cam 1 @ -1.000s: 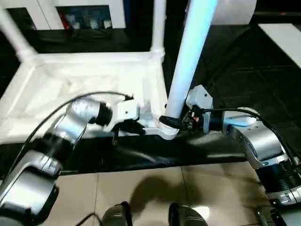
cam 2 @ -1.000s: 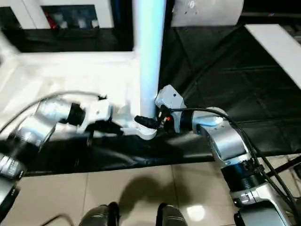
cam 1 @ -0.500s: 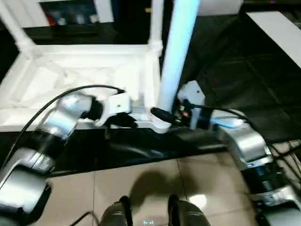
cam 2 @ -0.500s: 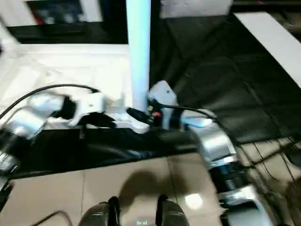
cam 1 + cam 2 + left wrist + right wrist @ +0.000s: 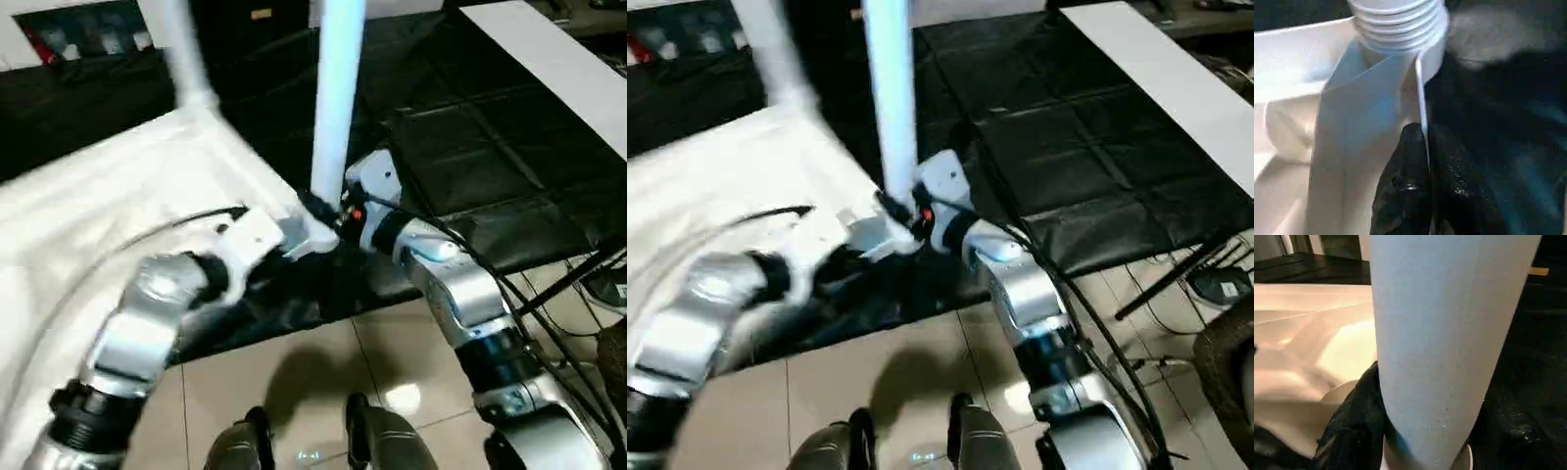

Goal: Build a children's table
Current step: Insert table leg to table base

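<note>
The children's table lies upside down, its white top (image 5: 108, 206) filling the left of the scene. One white leg (image 5: 336, 98) stands upright in the near right corner socket (image 5: 1396, 24). My right gripper (image 5: 321, 209) is shut on this leg just above the socket, with black fingers (image 5: 1354, 423) on both sides of the tube. My left gripper (image 5: 286, 245) is shut on the top's thin rim (image 5: 1420, 98) beside that corner, a finger (image 5: 1409, 181) pressed against it. A second leg (image 5: 186, 54) rises from the far corner.
The black-covered work table (image 5: 470, 147) stretches to the right under the white top. A white board (image 5: 549, 59) lies along its far right. Below the table edge is tiled floor (image 5: 294, 377), with cables and a black stand (image 5: 578, 279) at the right.
The whole picture has swung and tilted, so the camera has moved. Both grippers keep the same holds on the rim and the leg.
</note>
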Motion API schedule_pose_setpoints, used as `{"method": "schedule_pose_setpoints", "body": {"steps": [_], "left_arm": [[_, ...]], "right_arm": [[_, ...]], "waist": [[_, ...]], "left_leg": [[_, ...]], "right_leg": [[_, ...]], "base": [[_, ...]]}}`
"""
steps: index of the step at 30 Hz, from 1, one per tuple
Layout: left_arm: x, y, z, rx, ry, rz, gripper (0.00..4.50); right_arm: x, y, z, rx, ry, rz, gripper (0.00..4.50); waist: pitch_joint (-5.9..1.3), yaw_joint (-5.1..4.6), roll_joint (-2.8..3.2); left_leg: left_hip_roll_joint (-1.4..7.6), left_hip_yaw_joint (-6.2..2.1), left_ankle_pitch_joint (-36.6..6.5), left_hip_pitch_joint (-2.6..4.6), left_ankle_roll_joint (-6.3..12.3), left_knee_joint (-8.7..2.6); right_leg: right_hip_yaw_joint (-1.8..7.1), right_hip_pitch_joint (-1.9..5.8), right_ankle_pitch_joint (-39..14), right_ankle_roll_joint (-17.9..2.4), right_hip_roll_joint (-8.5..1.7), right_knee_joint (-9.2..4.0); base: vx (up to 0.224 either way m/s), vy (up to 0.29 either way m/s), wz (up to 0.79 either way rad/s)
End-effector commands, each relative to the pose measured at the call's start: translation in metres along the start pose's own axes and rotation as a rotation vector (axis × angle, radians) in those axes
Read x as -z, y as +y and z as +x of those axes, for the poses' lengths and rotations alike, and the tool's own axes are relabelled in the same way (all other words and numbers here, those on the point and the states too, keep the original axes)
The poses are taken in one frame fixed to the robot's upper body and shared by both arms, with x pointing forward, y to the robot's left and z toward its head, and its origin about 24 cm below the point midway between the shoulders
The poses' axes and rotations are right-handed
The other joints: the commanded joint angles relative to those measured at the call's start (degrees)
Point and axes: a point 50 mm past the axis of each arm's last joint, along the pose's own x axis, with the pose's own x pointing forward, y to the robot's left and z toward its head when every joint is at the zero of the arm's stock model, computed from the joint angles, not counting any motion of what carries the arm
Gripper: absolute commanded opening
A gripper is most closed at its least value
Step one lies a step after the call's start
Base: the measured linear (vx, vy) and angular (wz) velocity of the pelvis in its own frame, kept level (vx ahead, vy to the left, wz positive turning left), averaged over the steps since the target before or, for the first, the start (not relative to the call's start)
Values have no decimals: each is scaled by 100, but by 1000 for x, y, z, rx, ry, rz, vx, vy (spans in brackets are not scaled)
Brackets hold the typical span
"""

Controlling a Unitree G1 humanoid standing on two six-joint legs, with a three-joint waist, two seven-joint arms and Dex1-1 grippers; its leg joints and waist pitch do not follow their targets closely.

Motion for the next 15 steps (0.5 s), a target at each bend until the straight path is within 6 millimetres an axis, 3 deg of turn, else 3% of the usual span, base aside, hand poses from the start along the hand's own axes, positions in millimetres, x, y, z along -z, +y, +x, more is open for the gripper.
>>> {"method": "schedule_pose_setpoints", "body": {"steps": [1, 2, 3, 4, 5, 6, 7, 8, 9, 10, 11, 12, 13, 15], "left_arm": [[-16, 3, -11, -41, -54, 65, 0], [-15, 4, -11, -49, -47, 63, 0], [-15, 5, -11, -54, -43, 63, 0], [-15, 6, -11, -56, -42, 63, 0], [-14, 8, -12, -75, -34, 63, 0], [-14, 10, -13, -83, -30, 64, 0], [-12, 13, -14, -104, -11, 69, 0], [-11, 14, -15, -109, -4, 73, 0], [-10, 15, -15, -112, 5, 82, 0], [-10, 15, -16, -111, 9, 86, 0], [-9, 15, -16, -105, 17, 92, 0], [-9, 17, -16, -117, 22, 99, 0], [-8, 19, -17, -128, 28, 112, 0], [-8, 21, -17, -133, 35, 124, 0]], "right_arm": [[77, -3, -18, 72, 350, 92, 188], [78, -2, -18, 64, 351, 95, 188], [79, -2, -18, 60, 351, 97, 188], [79, -2, -18, 60, 352, 97, 188], [79, -1, -18, 59, 353, 96, 188], [80, -1, -18, 58, 354, 96, 188], [80, -1, -17, 56, 356, 99, 188], [81, -1, -17, 55, 357, 101, 188], [81, -1, -17, 55, 358, 102, 188], [81, 0, -17, 55, 358, 102, 188], [81, -1, -17, 54, 358, 103, 188], [81, -1, -17, 53, 358, 104, 188], [81, -1, -17, 53, 358, 104, 188], [81, -1, -17, 51, 358, 109, 188]], "waist": [[-363, 260, -120], [-412, 218, -334], [-378, 304, -179], [-246, 366, -180], [-317, 399, -47], [-349, 317, -45], [-408, 271, 27], [-424, 251, 36], [-412, 223, 27], [-399, 214, 15], [-398, 222, 8], [-414, 232, 12], [-416, 238, 9], [-422, 247, 7]], "left_leg": [[374, 139, -4041, 298, -312, -581], [1, 4, -2574, 621, -126, 327], [-164, -389, -387, 13, 293, 552], [29, -464, -196, -228, 146, 404], [195, -517, -394, -139, -38, 227], [325, -503, -1214, -83, -151, -75], [413, -490, -1843, 24, -227, -175], [425, -466, -1980, 68, -207, -173], [440, -446, -2185, 39, -135, -214], [418, -429, -2298, 13, -111, -219], [400, -415, -2460, 24, -98, -208], [395, -411, -2397, 22, -75, -197], [399, -409, -2252, -5, -52, -213], [403, -392, -2192, 12, -31, -215]], "right_leg": [[594, -158, -2578, -74, -262, -316], [652, -457, -4090, 70, -435, -1048], [1015, 100, -4886, 91, -795, -1229], [885, 240, -4390, -2, -848, -1082], [817, 215, -3888, -189, -791, -974], [610, 204, -2794, -458, -493, -776], [557, 188, -1940, -738, -391, -688], [576, 186, -1581, -879, -410, -691], [560, 227, -1438, -1071, -436, -688], [557, 241, -1656, -1058, -454, -716], [568, 218, -2204, -964, -501, -776], [587, 213, -2453, -872, -535, -818], [584, 225, -2438, -818, -534, -830], [590, 196, -2388, -784, -524, -844]], "base": [[-39, -109, 31], [48, -199, 14], [84, -159, -21], [84, -159, -21], [62, -46, -12], [0, 0, 0], [0, 0, 0], [0, 0, 0], [0, 0, 0], [0, 0, 0], [0, 0, 0], [0, 0, 0], [0, 0, 0], [0, 0, 0]]}}
